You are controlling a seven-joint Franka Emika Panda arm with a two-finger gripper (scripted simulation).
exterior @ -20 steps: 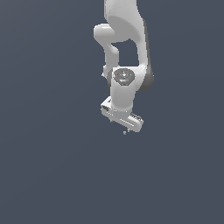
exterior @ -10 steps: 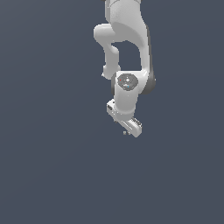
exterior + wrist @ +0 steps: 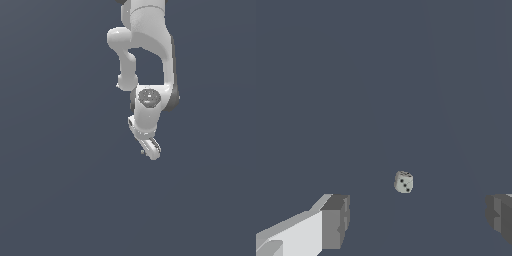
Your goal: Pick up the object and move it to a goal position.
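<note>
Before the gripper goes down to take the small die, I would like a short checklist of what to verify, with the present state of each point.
1. Die in sight: ok. The die shows plainly in the wrist view, pale with dark dots.
2. Gripper open: ok. The gripper has its two fingers wide apart, with nothing between them.
3. Die lined up between the fingers: cannot tell exactly. It lies ahead of the gap, roughly midway.
4. Die free of contact: ok. No finger touches it.
5. Height above the die: cannot tell. In the exterior view the arm hides most of the area below the gripper.
6. Goal position: cannot tell. No marker shows in either view.
</note>
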